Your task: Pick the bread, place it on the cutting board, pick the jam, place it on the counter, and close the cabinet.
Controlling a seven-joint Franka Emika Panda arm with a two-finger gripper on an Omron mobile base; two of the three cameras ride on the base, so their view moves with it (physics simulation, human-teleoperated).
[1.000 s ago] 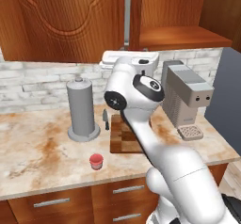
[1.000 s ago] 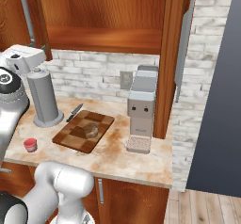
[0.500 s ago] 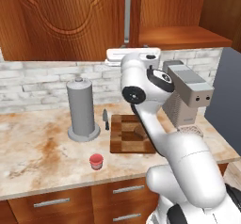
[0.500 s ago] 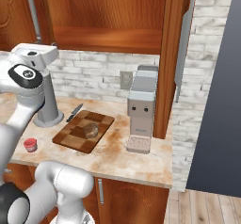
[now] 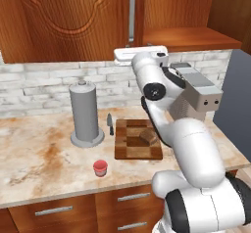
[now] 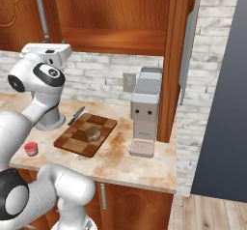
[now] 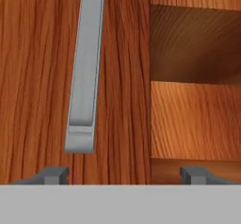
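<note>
Reaching high: I am holding my arm (image 5: 162, 87) raised at the wall cabinet (image 5: 63, 21), hand up just under its lower edge.
Gripper: my gripper (image 7: 124, 173) is standing spread wide, gripping nothing, its tips low in the hand view.
Ahead of me: I am facing the partly open door's silver bar handle (image 7: 87, 72), with the open compartment's shelf (image 7: 195, 119) to the side of it.
Open door: the other cabinet door (image 6: 179, 55) is standing swung out, edge-on above the coffee machine (image 6: 144, 108).
Bread: the bread (image 5: 148, 137) is lying on the cutting board (image 5: 128, 151).
Jam: the jam (image 5: 100, 168) is standing on the counter (image 5: 39, 163), near the front edge and apart from the board.
Around: a grey cylinder (image 5: 85, 112) is standing by the wall, and a knife (image 5: 110, 124) is lying between it and the board.
</note>
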